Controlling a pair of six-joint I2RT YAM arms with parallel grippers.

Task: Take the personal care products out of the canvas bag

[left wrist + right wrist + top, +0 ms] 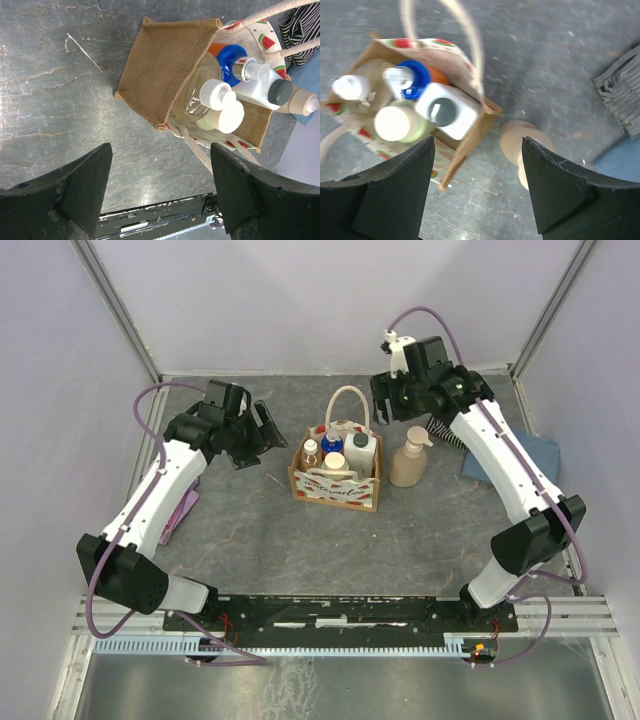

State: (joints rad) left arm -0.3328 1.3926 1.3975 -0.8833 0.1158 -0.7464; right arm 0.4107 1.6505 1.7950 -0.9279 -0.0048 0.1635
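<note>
The cream canvas bag (336, 480) with a red pattern stands mid-table, its looped handle up. Inside stand a blue and orange bottle with a whitish top (331, 437), a white bottle with a dark cap (361, 448), a small clear white-capped bottle (311, 450) and a yellowish white-capped bottle (334, 462). A beige pump bottle (410, 458) stands on the table right of the bag. My left gripper (266, 427) is open and empty, left of the bag (165, 70). My right gripper (384, 403) is open and empty, above and behind the bag (470, 125) and beige bottle (517, 142).
A pink folded cloth (180, 510) lies under the left arm. A striped cloth (445, 430) and a blue cloth (540, 455) lie at the right, behind the right arm. Enclosure walls close in the back and sides.
</note>
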